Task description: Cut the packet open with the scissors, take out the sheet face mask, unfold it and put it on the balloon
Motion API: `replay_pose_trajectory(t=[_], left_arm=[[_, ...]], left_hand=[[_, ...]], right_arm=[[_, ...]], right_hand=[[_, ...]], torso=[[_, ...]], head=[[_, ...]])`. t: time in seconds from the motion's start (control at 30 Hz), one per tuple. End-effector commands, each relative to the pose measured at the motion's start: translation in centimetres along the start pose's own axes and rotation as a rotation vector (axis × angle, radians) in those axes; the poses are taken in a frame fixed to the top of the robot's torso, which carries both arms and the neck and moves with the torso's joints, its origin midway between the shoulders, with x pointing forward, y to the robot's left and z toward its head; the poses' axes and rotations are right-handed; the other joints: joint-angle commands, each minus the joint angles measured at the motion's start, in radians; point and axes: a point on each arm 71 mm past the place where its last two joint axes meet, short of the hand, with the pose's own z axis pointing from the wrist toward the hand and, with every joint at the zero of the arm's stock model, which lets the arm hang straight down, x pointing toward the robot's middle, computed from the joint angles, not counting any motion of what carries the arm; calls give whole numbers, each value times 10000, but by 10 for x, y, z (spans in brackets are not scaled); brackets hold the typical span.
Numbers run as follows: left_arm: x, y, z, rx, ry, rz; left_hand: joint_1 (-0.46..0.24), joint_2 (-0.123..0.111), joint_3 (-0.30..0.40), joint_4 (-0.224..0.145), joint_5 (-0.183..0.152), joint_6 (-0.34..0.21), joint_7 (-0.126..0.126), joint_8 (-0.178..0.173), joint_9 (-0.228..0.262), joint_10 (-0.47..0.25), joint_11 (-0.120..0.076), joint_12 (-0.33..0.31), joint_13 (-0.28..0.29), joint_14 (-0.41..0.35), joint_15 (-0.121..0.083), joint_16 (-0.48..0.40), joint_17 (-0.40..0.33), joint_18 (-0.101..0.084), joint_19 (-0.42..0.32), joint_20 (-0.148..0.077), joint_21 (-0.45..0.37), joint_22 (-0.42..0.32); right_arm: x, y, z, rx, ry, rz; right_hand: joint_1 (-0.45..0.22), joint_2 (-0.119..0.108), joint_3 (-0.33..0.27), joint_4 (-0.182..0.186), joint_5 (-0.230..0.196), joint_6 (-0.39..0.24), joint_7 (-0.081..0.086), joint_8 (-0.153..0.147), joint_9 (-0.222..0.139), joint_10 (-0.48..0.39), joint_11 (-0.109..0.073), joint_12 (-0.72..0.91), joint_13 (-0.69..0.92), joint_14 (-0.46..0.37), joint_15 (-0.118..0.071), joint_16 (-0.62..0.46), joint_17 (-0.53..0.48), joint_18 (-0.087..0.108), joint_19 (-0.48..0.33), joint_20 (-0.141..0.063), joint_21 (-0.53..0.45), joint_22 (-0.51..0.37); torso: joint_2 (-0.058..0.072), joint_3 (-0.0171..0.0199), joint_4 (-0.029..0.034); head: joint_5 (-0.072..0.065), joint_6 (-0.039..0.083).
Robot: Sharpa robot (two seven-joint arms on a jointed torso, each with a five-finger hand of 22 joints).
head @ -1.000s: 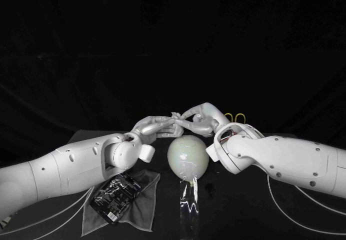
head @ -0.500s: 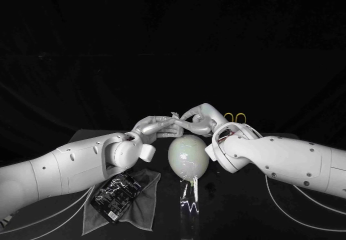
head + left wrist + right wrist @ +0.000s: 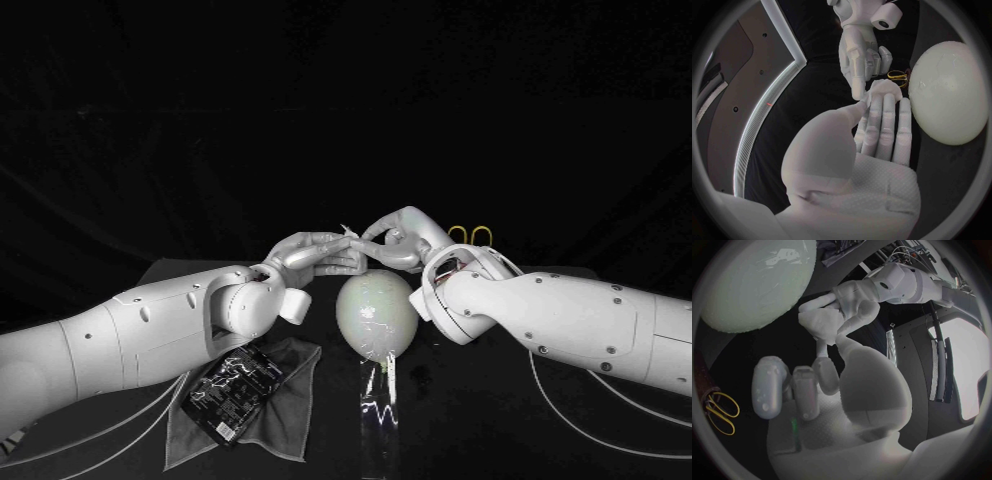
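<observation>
Pinching what I take for the folded sheet face mask (image 3: 883,90), my left hand (image 3: 310,255) meets the right hand (image 3: 400,240) just beyond the balloon (image 3: 375,310). I cannot tell whether the right hand grips it or only touches it. I'd catch one free edge and draw apart slowly.

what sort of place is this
Probably a robotics lab test bench: two white robot arms work over a black table, with a balloon and scissors set out as props.
</observation>
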Motion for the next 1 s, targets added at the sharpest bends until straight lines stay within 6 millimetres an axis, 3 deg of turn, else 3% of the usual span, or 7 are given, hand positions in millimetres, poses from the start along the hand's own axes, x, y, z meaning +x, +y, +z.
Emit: replay_pose_trajectory(t=[0.03,0.27,0.47,0.53,0.6,0.77,1.0], left_arm=[[4,-1,1,71,185,31],[3,-1,1,60,134,56],[2,-1,1,56,93,71],[2,-1,1,54,79,75],[2,-1,1,52,72,77],[2,-1,1,48,67,79],[1,-1,0,47,3,101]], left_hand=[[38,5,5,-63,34,74,-22,35,968,45,2,54,13,-17,-44,44,13,116,48,5,38,14],[36,-5,18,-73,35,74,-24,35,975,44,1,54,14,-27,-45,58,22,114,45,1,46,19],[36,-8,24,-77,34,73,-24,35,978,43,1,53,14,-32,-45,63,25,114,45,0,49,20],[36,-8,24,-77,34,73,-24,35,978,43,1,53,14,-32,-45,63,25,114,45,0,49,20],[36,-8,24,-77,34,73,-24,35,978,43,1,53,14,-32,-45,63,25,114,45,0,49,20],[34,-10,37,-83,33,72,-24,34,983,42,1,53,14,-40,-45,74,32,112,42,-3,55,24],[34,-12,46,-87,34,71,-24,34,986,40,1,52,14,-46,-45,80,36,111,40,-4,59,26]], right_arm=[[3,4,-1,-226,83,-113],[4,5,-1,-333,123,-34],[3,5,-2,-359,68,94],[3,5,-2,-367,51,131],[3,5,-2,-370,37,166],[2,5,-2,-363,21,268],[1,3,-3,-349,-31,411]], right_hand=[[236,43,65,-92,69,118,-16,71,10,8,-76,80,682,902,-97,37,2128,8,9,-58,59,1954],[740,273,462,-337,360,215,-113,155,-16,45,-166,125,702,902,-177,32,2126,-3,41,-128,103,1970],[1061,484,1143,-634,1190,271,-192,287,-4,116,-247,212,750,905,-255,31,2132,-23,94,-211,188,1998],[1169,611,1533,-808,1276,231,-184,357,36,151,-252,255,775,908,-266,35,2142,-30,111,-232,217,2007],[1171,631,1641,-852,1268,219,-179,382,52,163,-249,271,784,910,-263,37,2146,-31,112,-234,217,2008],[1193,773,2606,-1283,1057,200,-129,582,167,260,-221,414,876,923,-241,63,2197,-58,173,-230,340,2045],[621,652,3559,-1693,847,184,-147,875,314,345,-226,516,952,932,-246,79,2230,-78,218,-227,445,2072]], torso=[[-2,1,-1],[-5,1,-8],[-2,2,-7],[-1,4,-5],[-4,4,-5],[-3,1,-1],[-1,1,3]], head=[[2,-7],[11,-6],[8,3],[5,3],[2,2],[-2,0],[-2,4]])
